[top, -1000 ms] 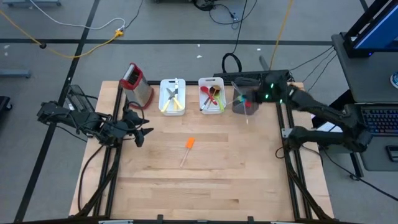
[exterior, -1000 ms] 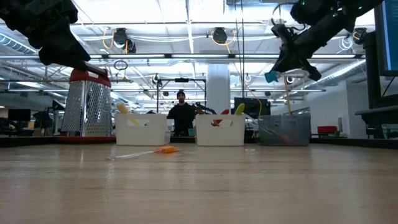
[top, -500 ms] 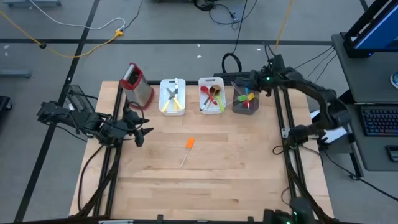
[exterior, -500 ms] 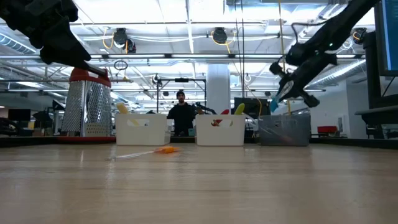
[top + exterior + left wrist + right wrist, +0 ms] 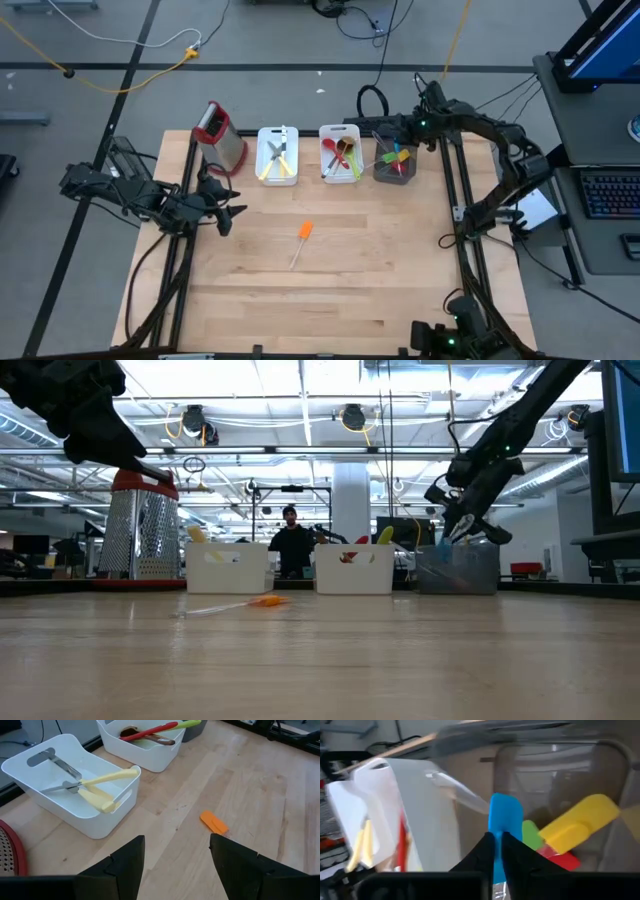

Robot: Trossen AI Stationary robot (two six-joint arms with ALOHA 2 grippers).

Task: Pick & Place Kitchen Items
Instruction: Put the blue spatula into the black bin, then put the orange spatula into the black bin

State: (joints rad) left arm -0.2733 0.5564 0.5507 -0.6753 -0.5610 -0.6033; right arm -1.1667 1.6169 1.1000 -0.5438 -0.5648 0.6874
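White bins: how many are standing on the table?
2. One white bin stands beside the grater; the other white bin stands between it and the grey cup.

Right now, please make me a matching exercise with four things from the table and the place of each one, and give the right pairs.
Things:
1. orange spatula
2. blue spatula
3. cream-handled knives
4. box grater

Places:
A. in a white bin
B. at the table's far left corner
C. lying on the bare table
D. in the right gripper, at the grey cup

Pairs: 1-C, 2-D, 3-A, 4-B
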